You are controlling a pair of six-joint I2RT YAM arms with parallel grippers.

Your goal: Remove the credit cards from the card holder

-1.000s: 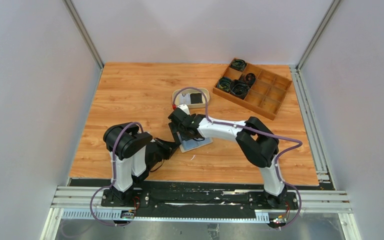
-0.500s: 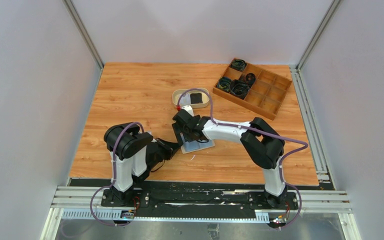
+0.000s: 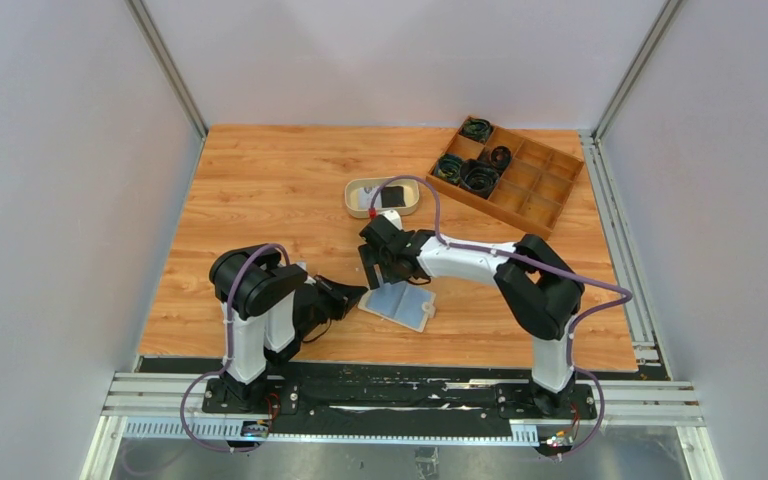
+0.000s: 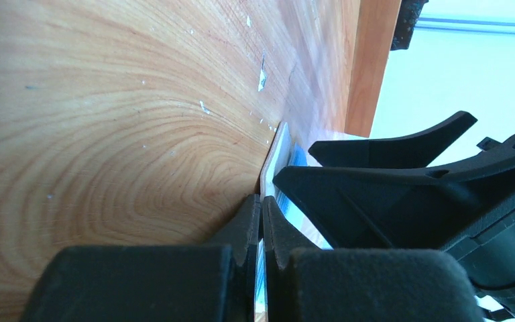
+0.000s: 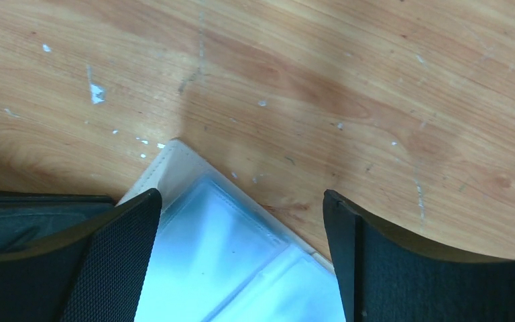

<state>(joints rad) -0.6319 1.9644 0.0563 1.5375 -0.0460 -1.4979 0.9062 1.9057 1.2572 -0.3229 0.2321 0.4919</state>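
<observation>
- Beige at the rim and pale grey-blue inside, the card holder (image 3: 400,305) is lying opened out on the wooden table (image 3: 260,190). It is near the table's 6 o'clock edge, between the two arms.
- The left gripper (image 3: 357,294) is reaching in at the holder's 9 o'clock side. In the left wrist view the gripper (image 4: 261,209) is pinching the holder's thin edge (image 4: 276,151), with its jaws pressed together and only that edge between them.
- The right gripper (image 3: 385,268) is hanging over the holder's 12 o'clock end. In the right wrist view the gripper (image 5: 241,196) is standing with its jaws spread wide and is gripping nothing. A corner of the holder's clear pocket (image 5: 235,268) is showing between the two fingers (image 5: 117,241) (whether the tips are touching it cannot be told).
- The oval beige tray (image 3: 350,197) is sitting at 12 o'clock from the holder, well apart from it.
- A black credit card (image 3: 392,197) is lying flat in the tray, towards its 3 o'clock half.
- Whether any card is sitting in the holder's pockets cannot be told.
- The wooden compartment box (image 3: 535,195) is resting at 2 o'clock from the holder, near the table's far corner.
- Black cable coils (image 3: 480,178) are filling several of the box's compartments on its 9 to 11 o'clock side.
</observation>
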